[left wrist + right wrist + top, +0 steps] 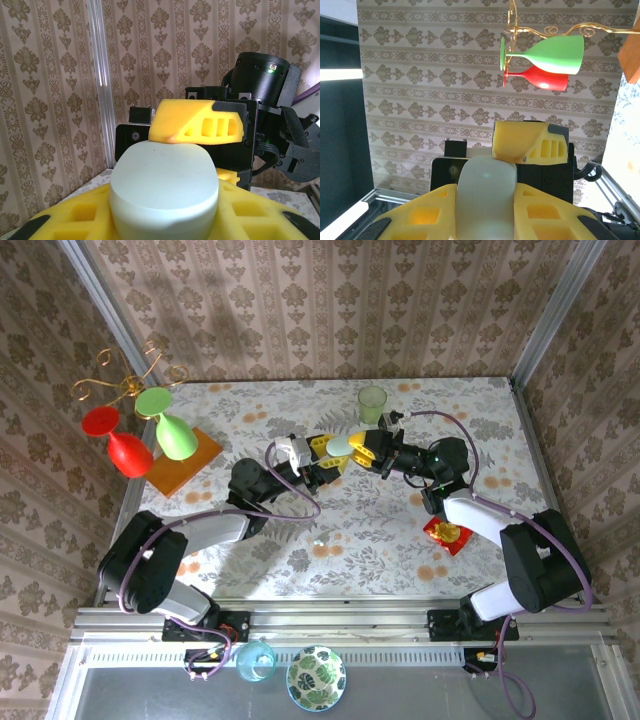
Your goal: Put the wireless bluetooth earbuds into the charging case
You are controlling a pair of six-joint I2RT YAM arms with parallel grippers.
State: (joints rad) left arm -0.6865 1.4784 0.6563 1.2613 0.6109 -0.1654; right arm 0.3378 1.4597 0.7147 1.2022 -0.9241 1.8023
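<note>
Mid-table: L gripper [322, 452] & R gripper [366, 447] meet tip to tip.
Case: pale mint charging case [341, 445], held between both.
L gripper: yellow fingers narrow, clamped on case sides.
R gripper: also clamped on case, from opp. end; one finger lies across case top in left wrist view.
Earbuds: tiny white speck [318, 543] on tablecloth, nearer bases, well apart from case; poss. a bud, too small to tell.
Behind: green cup [372, 403], near far edge.
</note>
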